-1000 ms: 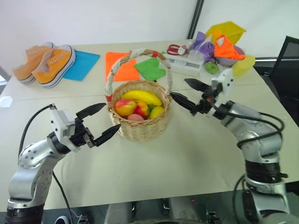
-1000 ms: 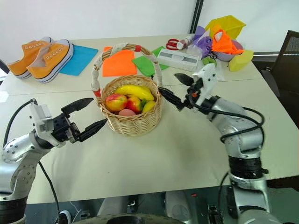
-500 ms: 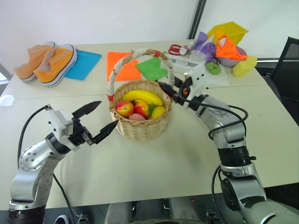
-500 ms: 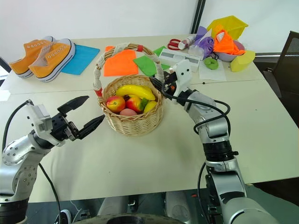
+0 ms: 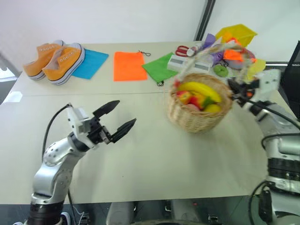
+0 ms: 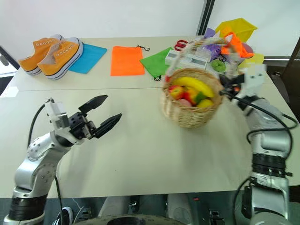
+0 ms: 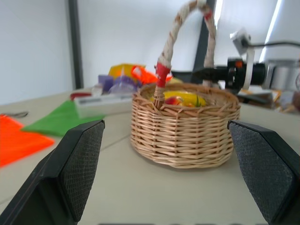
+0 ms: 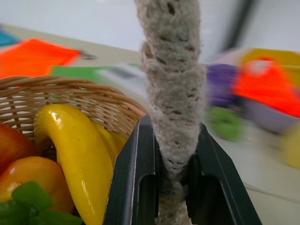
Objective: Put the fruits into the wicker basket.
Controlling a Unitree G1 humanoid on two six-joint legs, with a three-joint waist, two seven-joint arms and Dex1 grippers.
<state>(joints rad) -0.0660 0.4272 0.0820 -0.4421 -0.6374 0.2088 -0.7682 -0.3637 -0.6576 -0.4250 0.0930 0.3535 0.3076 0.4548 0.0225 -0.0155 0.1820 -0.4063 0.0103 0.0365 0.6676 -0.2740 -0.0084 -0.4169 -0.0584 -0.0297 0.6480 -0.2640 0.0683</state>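
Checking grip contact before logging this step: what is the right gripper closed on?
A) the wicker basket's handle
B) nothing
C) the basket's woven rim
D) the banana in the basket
A: in the right wrist view the right gripper has its two black fingers clamped on the white-wrapped handle of the wicker basket.

A pale beige table (image 5: 154,159) stands before a white wall (image 5: 117,18); black chair (image 5: 295,58) beside it.
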